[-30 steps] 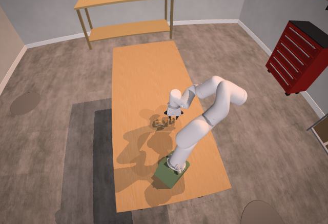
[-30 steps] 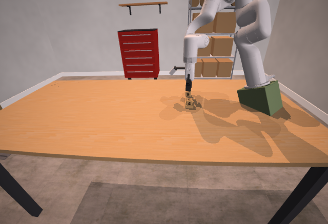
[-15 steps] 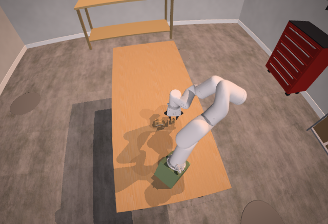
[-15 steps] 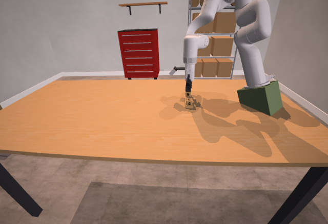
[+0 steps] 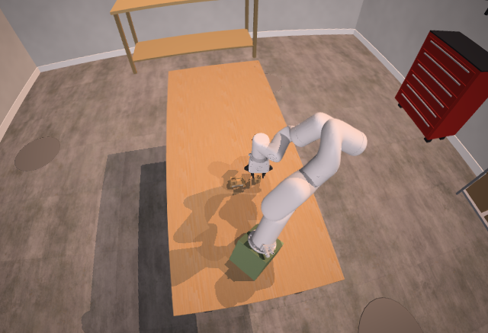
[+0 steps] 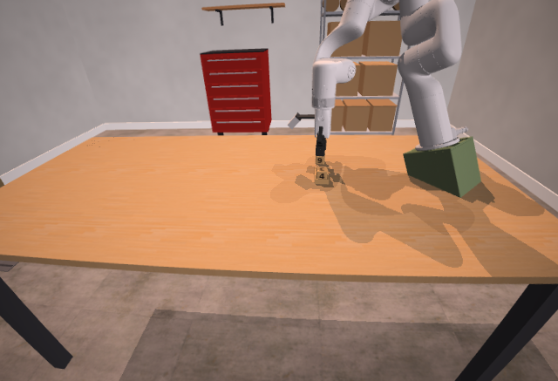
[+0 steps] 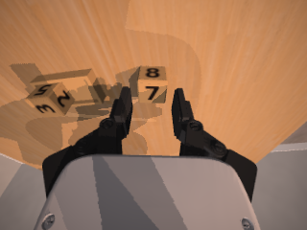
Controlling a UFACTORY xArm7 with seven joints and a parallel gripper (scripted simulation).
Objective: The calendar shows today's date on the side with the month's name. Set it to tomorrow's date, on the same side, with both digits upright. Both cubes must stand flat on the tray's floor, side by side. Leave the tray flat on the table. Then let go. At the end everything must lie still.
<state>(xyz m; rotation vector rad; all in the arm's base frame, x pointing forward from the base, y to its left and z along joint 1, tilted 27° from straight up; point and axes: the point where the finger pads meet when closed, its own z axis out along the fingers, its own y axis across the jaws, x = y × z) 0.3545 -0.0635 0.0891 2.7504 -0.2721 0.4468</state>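
A small wooden calendar tray (image 7: 64, 76) (image 5: 235, 186) sits on the table, in the arm's shadow. One number cube (image 7: 50, 97) (image 6: 322, 175) (image 5: 236, 182) lies in it, tilted, showing 5, 3 and 2 in the wrist view and 4 in the exterior view. The other cube (image 7: 153, 73) (image 6: 320, 159) (image 5: 255, 180) stands on the table beside the tray, showing 7 on top and 8 on one side. My gripper (image 7: 152, 98) (image 6: 320, 146) (image 5: 258, 173) is half open and empty. It points down just above this cube, one finger to each side of it.
The arm's green base block (image 5: 254, 257) (image 6: 444, 165) stands on the wooden table (image 5: 213, 104) (image 6: 180, 214) near the tray. A red drawer cabinet (image 5: 445, 85), a wooden shelf (image 5: 184, 42) and a rack with boxes (image 6: 369, 75) stand off the table.
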